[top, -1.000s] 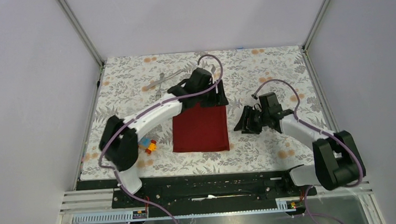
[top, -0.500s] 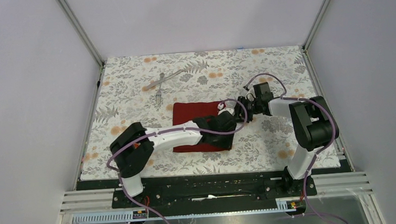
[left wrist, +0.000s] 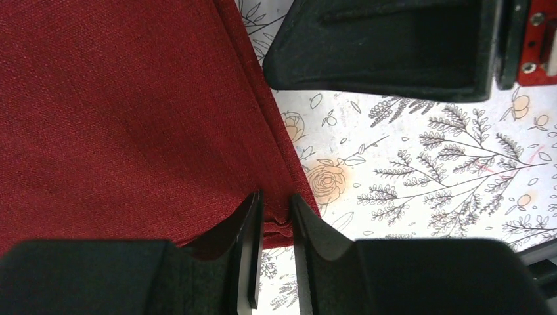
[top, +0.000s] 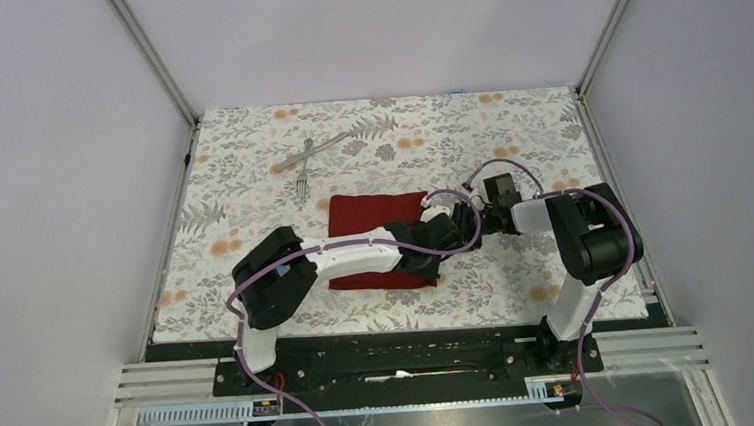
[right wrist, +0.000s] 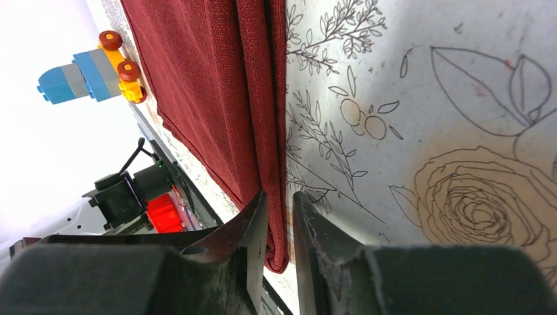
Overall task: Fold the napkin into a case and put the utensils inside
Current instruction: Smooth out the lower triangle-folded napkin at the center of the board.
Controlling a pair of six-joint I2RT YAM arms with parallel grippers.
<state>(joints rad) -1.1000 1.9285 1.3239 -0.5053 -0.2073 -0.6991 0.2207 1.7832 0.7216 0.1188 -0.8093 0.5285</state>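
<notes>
The dark red napkin [top: 368, 214] lies folded into a rectangle in the middle of the table. My left arm reaches across it to its right edge, where the left gripper [top: 442, 237] is closing on the stacked cloth layers [left wrist: 277, 220] at the near right corner. My right gripper [top: 466, 222] meets the same edge from the right, its jaws closing narrowly around the folded rim [right wrist: 276, 223]. The utensils [top: 311, 152], among them a fork [top: 302, 183], lie untouched at the back left. No case shape shows.
The table wears a floral cloth [top: 506, 114]. In the right wrist view a small toy of coloured blocks [right wrist: 92, 69] sits beyond the napkin's far side. The right gripper's black body [left wrist: 381, 46] hangs close above the left one.
My left arm swung from the napkin's far edge across to its right edge. The right gripper moved in to the same edge. Both pairs of jaws narrowed onto the cloth.
</notes>
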